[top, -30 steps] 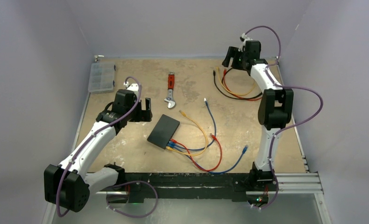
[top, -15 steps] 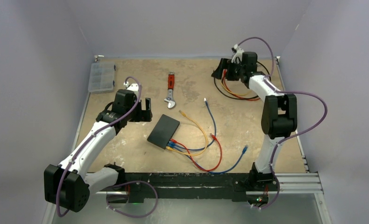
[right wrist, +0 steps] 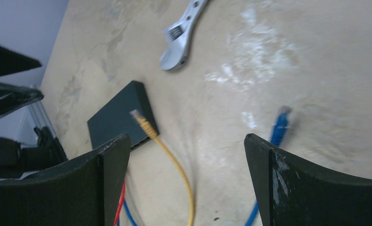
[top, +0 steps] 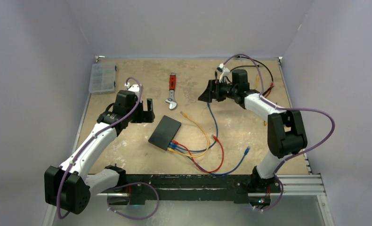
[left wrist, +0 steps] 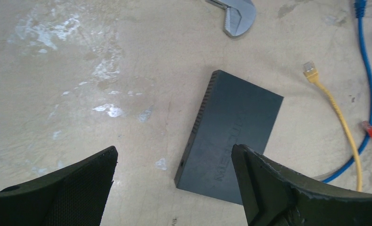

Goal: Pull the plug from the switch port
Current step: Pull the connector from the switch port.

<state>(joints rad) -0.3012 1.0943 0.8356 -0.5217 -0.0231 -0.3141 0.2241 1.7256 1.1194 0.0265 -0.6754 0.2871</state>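
While the left pincer (left wrist: 174, 149) gapes, plugs (top: 173, 145) sit in the switch (top: 165, 131).

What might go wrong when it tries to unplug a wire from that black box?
The red, blue and yellow plugs sit crowded together, so the right gripper may grab the wrong one. Nothing holds the black box; the left gripper hovers open near it, so a pull might just drag it along.
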